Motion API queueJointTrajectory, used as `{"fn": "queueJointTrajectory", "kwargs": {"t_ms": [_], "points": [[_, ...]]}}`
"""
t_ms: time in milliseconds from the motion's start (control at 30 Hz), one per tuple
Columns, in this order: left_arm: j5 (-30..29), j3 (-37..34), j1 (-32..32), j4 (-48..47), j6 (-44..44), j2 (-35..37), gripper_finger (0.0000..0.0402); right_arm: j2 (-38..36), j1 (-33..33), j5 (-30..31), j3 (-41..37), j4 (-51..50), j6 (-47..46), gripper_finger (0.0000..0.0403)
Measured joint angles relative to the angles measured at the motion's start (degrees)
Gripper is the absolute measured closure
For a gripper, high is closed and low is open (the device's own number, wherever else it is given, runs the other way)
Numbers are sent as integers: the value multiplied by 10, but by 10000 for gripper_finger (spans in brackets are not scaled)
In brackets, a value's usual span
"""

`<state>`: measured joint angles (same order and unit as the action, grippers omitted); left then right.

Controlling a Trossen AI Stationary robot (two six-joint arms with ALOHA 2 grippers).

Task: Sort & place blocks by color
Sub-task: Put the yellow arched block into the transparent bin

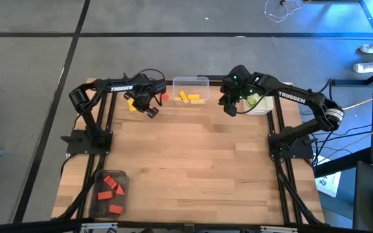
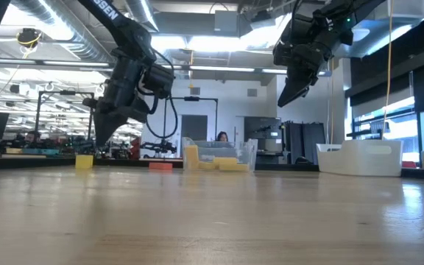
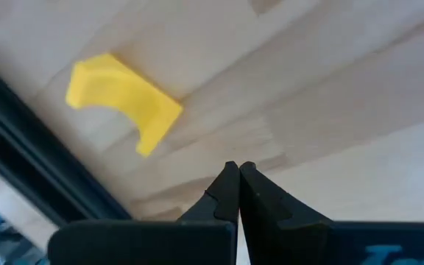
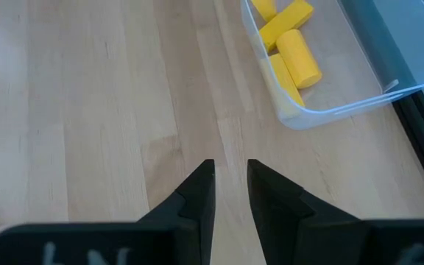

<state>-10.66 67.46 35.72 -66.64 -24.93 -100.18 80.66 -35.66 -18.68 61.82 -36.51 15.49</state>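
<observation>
While our left gripper (image 3: 238, 171) hangs above the table's back edge with fingers pressed together, empty, the yellow arch (image 3: 122, 101) lies just beside it. Our right gripper (image 4: 230, 173) hovers near the yellow bin (image 4: 322, 110), fingers slightly apart, holding nothing. Red blocks (image 1: 111, 189) fill the front-left bin.

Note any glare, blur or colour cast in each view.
High view: blue light tints the floor at top right. Low view: bright ceiling lights, near wooden tabletop soft and out of focus. Left wrist view: the yellow arch-shaped block looks soft-edged. Right wrist view: sheen on the clear plastic container.
</observation>
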Motion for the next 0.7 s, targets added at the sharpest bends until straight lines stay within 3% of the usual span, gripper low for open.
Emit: {"fn": "queueJointTrajectory", "kwargs": {"t_ms": [200,367,533,700], "points": [[7,0,10,0,2,0,388,0,0,0,0,0,0,321],[9,0,30,-3,19,-4,322,0,0,0,0,0,0,321],[-27,0,39,-2,63,-4,251,0,0,0,0,0,0,321],[-31,-35,41,15,132,-4,220,0,0,0,0,0,0,321]]}}
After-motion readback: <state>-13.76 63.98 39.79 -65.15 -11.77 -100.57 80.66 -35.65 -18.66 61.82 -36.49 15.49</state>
